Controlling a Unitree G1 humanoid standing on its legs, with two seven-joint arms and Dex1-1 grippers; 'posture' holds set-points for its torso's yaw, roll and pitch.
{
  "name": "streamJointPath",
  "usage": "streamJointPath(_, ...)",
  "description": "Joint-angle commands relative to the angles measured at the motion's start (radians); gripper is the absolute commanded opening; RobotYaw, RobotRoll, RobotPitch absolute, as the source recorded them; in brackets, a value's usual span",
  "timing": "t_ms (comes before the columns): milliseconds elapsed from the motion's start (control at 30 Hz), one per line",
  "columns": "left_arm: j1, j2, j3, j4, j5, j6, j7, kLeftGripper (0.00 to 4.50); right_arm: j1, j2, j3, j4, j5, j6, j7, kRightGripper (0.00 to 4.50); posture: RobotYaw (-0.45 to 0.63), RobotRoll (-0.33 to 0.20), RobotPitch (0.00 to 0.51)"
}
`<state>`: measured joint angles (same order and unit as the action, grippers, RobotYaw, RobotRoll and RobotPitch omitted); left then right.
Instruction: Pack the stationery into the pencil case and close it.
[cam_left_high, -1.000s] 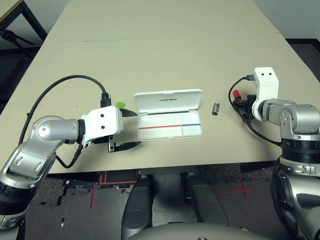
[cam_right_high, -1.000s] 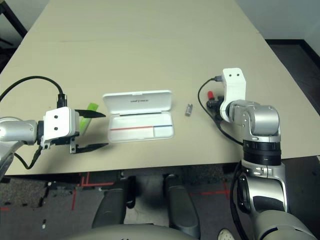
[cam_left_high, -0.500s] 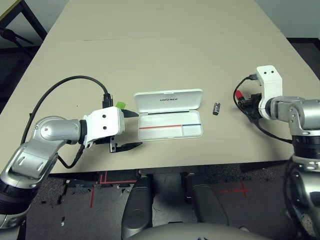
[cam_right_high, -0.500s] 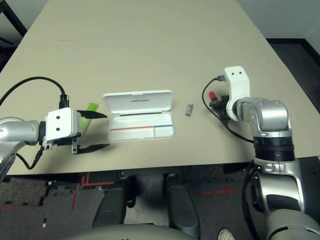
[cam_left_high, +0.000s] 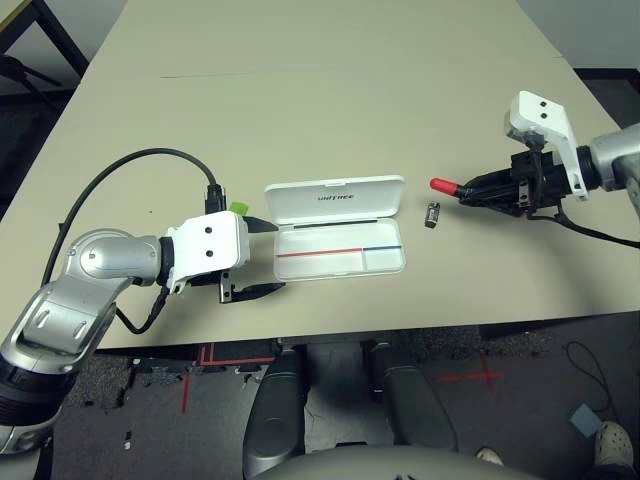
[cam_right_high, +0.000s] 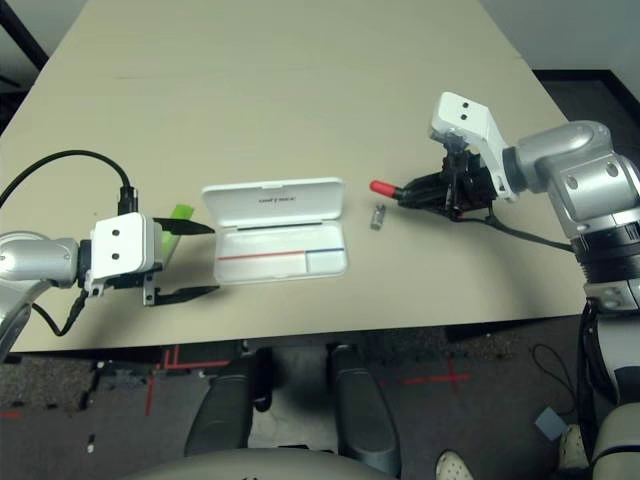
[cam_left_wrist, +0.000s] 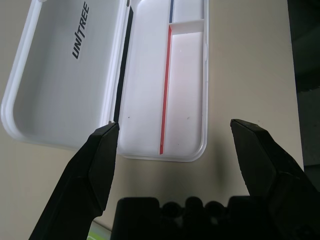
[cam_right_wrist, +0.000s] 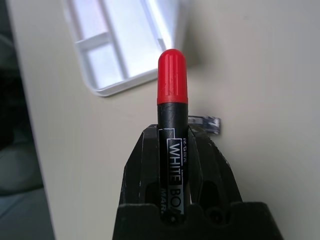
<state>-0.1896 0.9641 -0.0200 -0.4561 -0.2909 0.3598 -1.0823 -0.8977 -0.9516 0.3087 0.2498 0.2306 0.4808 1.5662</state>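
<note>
— Which gripper is holding something?
— Right gripper (cam_right_wrist: 172, 150), by the look of the right wrist view: it is clamped on the marker (cam_right_wrist: 172, 80), one finger on each side of the black barrel. The red cap points out past the fingertips, toward the pencil case (cam_left_high: 338, 250).
— And the left gripper (cam_left_wrist: 175, 125)?
— Released, its two fingers spread wide with nothing between them, just beside the end of the case nearer the table's left edge.
— How does the case lie?
— Open on the table (cam_left_high: 330, 120), near the edge closest to the robot, hinged lid (cam_left_high: 336, 200) raised on the side away from that edge. Inside the tray run a red line and a blue one, and the compartments are empty.
— The other stationery?
— A small dark-and-silver piece (cam_left_high: 432, 215) lies on the table between the case and the right gripper, near the red cap. The green stick (cam_right_high: 173, 232) lies toward the table's left edge, partly hidden by the left gripper.
</note>
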Motion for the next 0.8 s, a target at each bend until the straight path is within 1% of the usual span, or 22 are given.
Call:
streamJointPath(33,0.007,0.014,-0.003,-0.009,-0.002,0.010,-0.011,4.50,-0.050,-0.003,0.074,-0.011,0.036,-0.036,0.048,0.52,0.11,0.000,0.205)
streamJointPath(233,0.002,0.016,-0.005,-0.015,-0.004,0.024,-0.012,4.50,-0.108,0.059,0.180,-0.071,0.073,-0.028,0.048,0.52,0.11,0.000,0.208)
streamJointPath(500,-0.002,0.014,-0.012,-0.021,0.001,0.035,-0.010,4.50,-0.144,0.227,0.174,-0.076,0.001,0.024,0.025,0.52,0.12,0.000,0.205)
streamJointPath(633,0.006,0.010,-0.013,-0.031,0.004,0.040,-0.002,4.50,-0.124,0.304,0.180,-0.111,-0.026,0.051,-0.029,0.52,0.12,0.000,0.202)
streamJointPath(800,0.001,0.006,-0.019,-0.030,0.007,0.042,0.002,4.50,-0.104,0.370,0.195,-0.134,-0.063,0.072,-0.088,0.52,0.13,0.000,0.199)
